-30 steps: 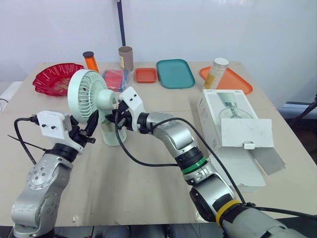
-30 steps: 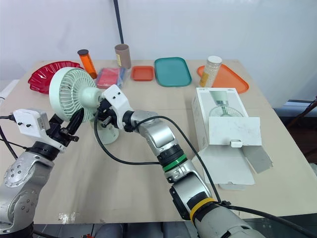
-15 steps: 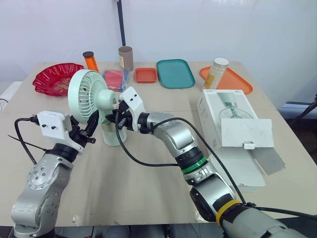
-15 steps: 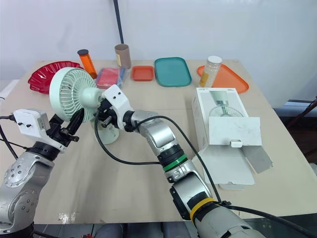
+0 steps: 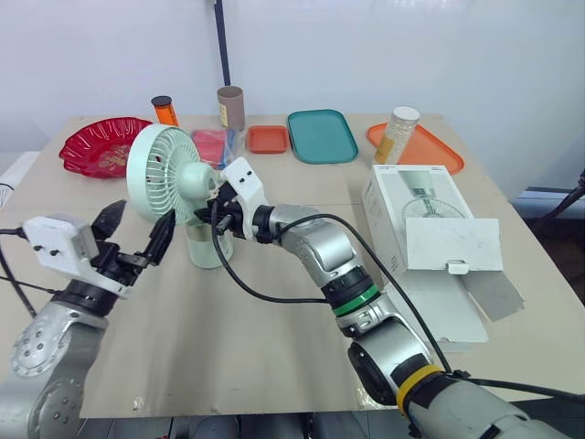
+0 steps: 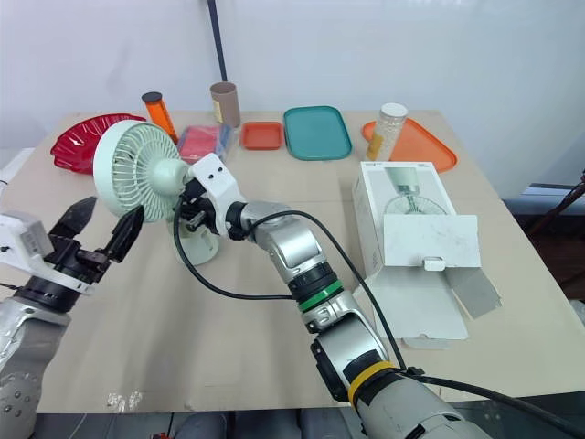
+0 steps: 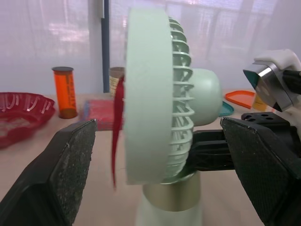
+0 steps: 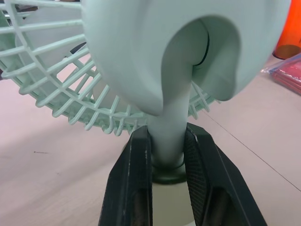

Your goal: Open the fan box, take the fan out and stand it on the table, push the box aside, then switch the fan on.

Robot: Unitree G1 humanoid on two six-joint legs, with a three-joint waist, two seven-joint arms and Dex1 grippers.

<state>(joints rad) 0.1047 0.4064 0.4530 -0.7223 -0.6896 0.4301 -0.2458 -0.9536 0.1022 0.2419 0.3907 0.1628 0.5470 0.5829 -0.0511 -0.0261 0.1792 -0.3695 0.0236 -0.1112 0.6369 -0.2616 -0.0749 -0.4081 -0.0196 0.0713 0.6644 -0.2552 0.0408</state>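
Left gripper (image 6: pixel 111 210) backed clear of fan (image 6: pixel 132 169) rim, fingers spread.

Pale green fan (image 5: pixel 167 176) upright, white box (image 5: pixel 413 208) lying open

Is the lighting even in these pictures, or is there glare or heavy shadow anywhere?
Left eye view: soft, even light, only faint shadows on the table. Left wrist view: the wall behind the fan glows bright, backlighting it. Right wrist view: shade under the fan's head.

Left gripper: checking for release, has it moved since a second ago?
Yes: the left gripper has backed leftward, away from the standing fan, jaws open.
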